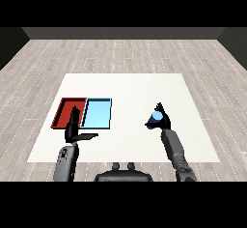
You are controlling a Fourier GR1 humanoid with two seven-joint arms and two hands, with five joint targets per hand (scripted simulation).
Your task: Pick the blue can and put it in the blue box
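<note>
No readable text, labels or numbers anywhere in view.

A wide bare stretch of counter (128,89) lies between the right hand (163,121), curled round the blue can (155,117), and the blue tray (97,113); nothing stands in that stretch. The left hand (75,128) rises at the near edge of the red tray (65,112), its thumb reaching toward the blue tray's near corner.

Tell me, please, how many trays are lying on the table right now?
2. The red tray lies at the table's left side, and the light blue tray sits right beside it on its right. The left hand covers part of the red tray's near edge.
</note>
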